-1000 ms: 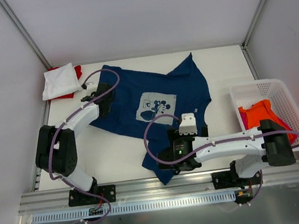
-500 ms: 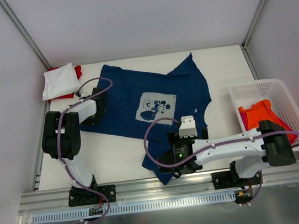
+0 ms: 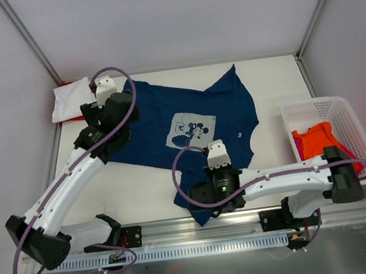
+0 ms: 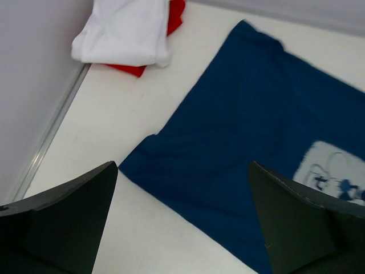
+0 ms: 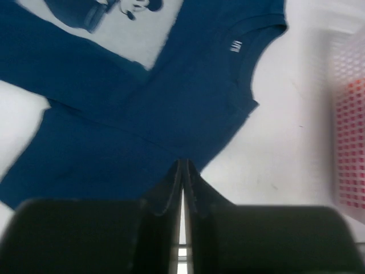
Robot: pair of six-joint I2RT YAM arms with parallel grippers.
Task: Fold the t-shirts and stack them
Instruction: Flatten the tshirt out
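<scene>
A navy t-shirt [image 3: 227,110] with a pale cartoon print [image 3: 189,131] lies spread, rumpled, across the table. My left gripper [image 3: 109,123] hangs above its left side. In the left wrist view this gripper [image 4: 182,228] is wide open and holds nothing, with the navy t-shirt's [image 4: 256,131] corner below. My right gripper [image 3: 209,198] is well above the shirt's near sleeve. Its jaws [image 5: 182,164] are pressed together above the navy t-shirt's [image 5: 114,114] edge. A folded white t-shirt [image 3: 69,102] lies on a red one [image 4: 128,69] at the far left corner.
At the right edge of the table a white lattice basket [image 3: 342,104] holds an orange t-shirt [image 3: 316,139]. The left wall rail [image 4: 51,137] runs close beside the white t-shirt [image 4: 122,31]. The basket [image 5: 348,85] shows blurred in the right wrist view.
My left gripper opened, let go of the navy shirt's left edge and rose above it. My right gripper went from open to shut above the shirt's near edge.
</scene>
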